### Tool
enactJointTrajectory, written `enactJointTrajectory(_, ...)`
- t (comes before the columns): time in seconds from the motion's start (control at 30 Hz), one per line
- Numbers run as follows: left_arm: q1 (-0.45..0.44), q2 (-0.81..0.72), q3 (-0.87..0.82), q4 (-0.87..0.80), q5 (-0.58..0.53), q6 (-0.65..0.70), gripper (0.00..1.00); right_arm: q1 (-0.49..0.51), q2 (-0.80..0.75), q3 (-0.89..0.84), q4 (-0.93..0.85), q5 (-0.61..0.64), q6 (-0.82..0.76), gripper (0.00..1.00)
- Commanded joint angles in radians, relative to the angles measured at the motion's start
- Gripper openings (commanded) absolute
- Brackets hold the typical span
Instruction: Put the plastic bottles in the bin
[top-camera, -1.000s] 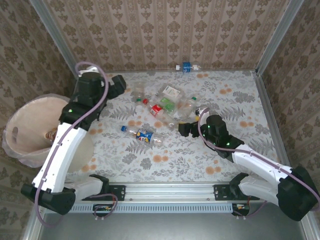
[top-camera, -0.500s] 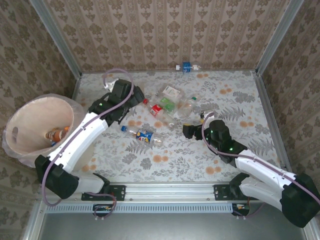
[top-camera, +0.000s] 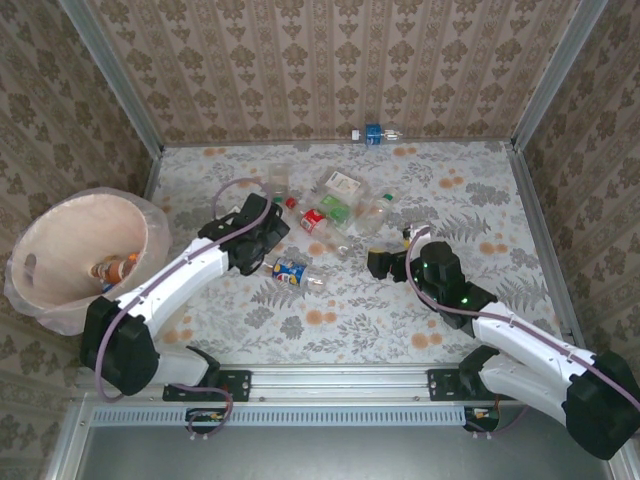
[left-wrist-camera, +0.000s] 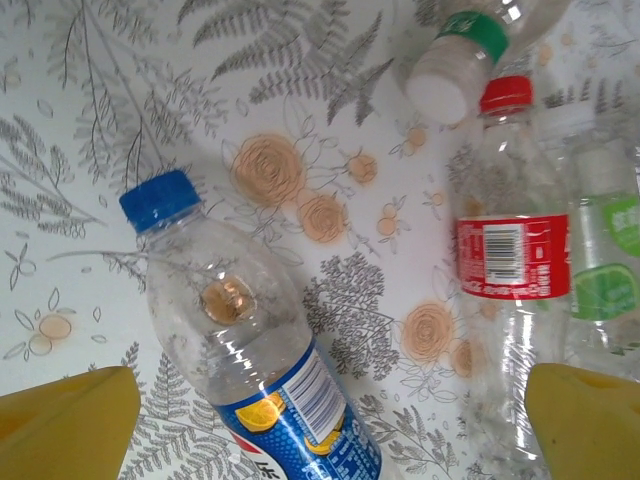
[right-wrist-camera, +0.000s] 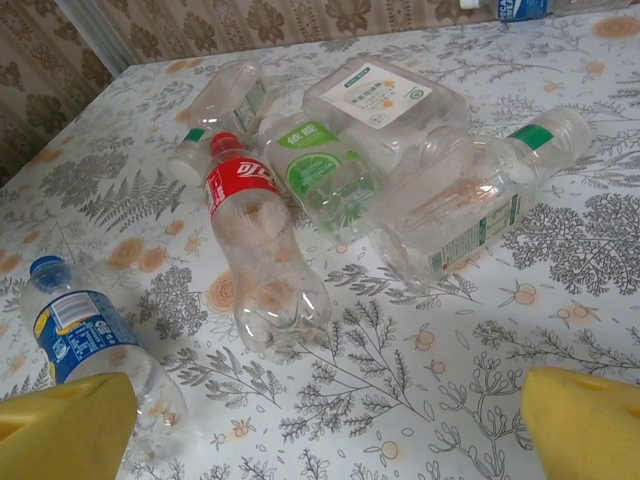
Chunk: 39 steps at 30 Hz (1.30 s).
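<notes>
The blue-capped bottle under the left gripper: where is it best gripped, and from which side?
Grip the blue-capped bottle on its clear round body, between the blue cap and the blue label, coming straight down from above with the left gripper spanning its width. It lies on its side on the table, apart from the red-labelled bottle.

blue-capped bottle (left-wrist-camera: 250, 340) base cut off by bottom edge

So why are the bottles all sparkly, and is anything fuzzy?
Left wrist: light glints white off the blue-cap bottle; the left fingers at the corners are fuzzy. Right wrist: the right fingers are fuzzy too, the red-label bottle sharp. Top: even light, soft shadows, nothing fuzzy.
</notes>
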<state>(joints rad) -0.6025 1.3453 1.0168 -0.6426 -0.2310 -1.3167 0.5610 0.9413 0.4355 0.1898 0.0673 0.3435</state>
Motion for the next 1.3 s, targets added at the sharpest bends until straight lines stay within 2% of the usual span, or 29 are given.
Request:
enactJointTrajectory(0.0, -0.006, 0.040, -0.049, 0.025, 0.048, -0.125, 1.00, 0.002, -0.019, 0.014, -0.032, -0.066, -0.015, 1.00)
enactJointTrajectory(0.3, -0.020, 0.151, -0.052, 0.056, 0.051, -0.200, 0.97, 0.003, -0.049, 0.012, -0.059, -0.064, -0.021, 1.00)
enactJointTrajectory(0.5, 0.002, 0.198, -0.118, 0.162, 0.053, -0.262, 0.90, 0.002, -0.056, 0.014, -0.078, -0.061, -0.018, 1.00)
enactJointTrajectory(0.63, 0.023, 0.233, -0.125, 0.216, 0.050, -0.256, 0.83, 0.002, -0.055, 0.017, -0.084, -0.063, -0.018, 1.00)
enactJointTrajectory(0.83, 0.035, 0.284, -0.137, 0.282, 0.037, -0.246, 0.67, 0.002, -0.056, 0.019, -0.089, -0.061, -0.010, 1.00)
enactJointTrajectory(1.0, 0.035, 0.284, -0.154, 0.337, 0.040, -0.201, 0.56, 0.003, -0.055, 0.024, -0.096, -0.065, -0.011, 1.00)
enactJointTrajectory(1.1, 0.037, 0.257, -0.153, 0.341, 0.025, -0.141, 0.55, 0.004, -0.052, 0.026, -0.093, -0.064, -0.016, 1.00)
enactJointTrajectory(1.27, 0.037, 0.153, -0.126, 0.275, -0.046, 0.043, 0.57, 0.004, -0.047, 0.027, -0.081, -0.064, -0.020, 1.00)
